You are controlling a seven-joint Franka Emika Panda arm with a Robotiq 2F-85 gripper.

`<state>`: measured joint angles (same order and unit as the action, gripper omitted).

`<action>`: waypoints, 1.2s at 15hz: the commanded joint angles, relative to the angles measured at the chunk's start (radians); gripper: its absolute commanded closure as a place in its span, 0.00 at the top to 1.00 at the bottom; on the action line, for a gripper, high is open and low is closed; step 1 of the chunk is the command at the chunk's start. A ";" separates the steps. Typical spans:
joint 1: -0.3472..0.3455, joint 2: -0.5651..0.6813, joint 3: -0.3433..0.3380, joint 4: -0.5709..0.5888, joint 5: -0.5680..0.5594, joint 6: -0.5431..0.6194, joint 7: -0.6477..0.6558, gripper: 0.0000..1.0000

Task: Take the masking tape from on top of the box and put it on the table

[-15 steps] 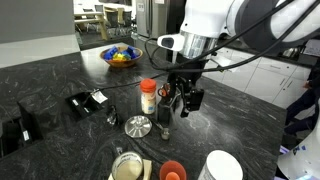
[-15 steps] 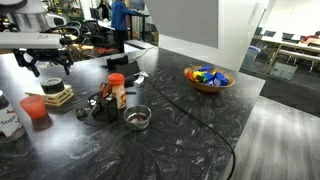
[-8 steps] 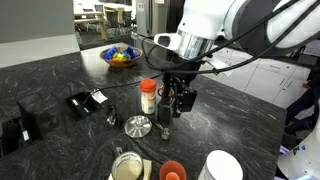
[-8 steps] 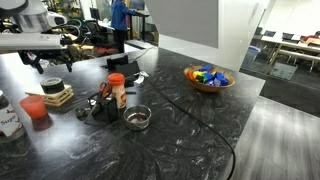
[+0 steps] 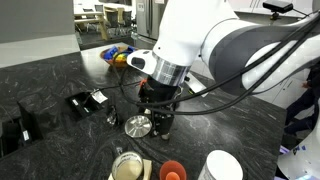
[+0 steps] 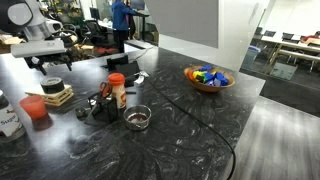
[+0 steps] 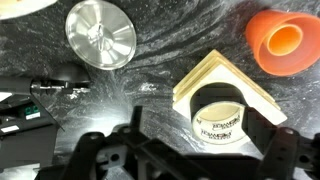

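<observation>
Black veined table [image 5: 50, 75] carries everything. Every view shows the masking tape [image 7: 218, 116] plainly: it sits on the box [image 7: 205, 72], just ahead of the gripper [image 7: 190, 165], with the orange cup [image 7: 280, 40] farther off to 1 side and the silver lid [image 7: 100, 34] to the other. Both exterior views show the arm [image 5: 200, 45], bent over with its wrist pointing down and the gripper above the table, apart from the tape. Its 2 fingers stand wide apart, holding nothing.
</observation>
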<state>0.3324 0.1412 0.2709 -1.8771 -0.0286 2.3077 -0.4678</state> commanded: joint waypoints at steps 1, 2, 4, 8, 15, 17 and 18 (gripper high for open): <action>-0.005 0.085 0.030 0.104 -0.052 0.014 -0.033 1.00; -0.003 0.109 0.038 0.133 -0.058 0.010 -0.040 1.00; 0.002 0.155 0.054 0.182 -0.069 0.007 -0.059 1.00; 0.007 0.248 0.095 0.260 -0.054 -0.010 -0.122 1.00; 0.010 0.336 0.110 0.315 -0.063 0.008 -0.210 1.00; 0.011 0.350 0.109 0.311 -0.065 0.014 -0.232 1.00; 0.011 0.355 0.109 0.311 -0.063 0.012 -0.240 1.00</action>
<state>0.3436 0.4768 0.3748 -1.5850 -0.0805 2.3222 -0.6703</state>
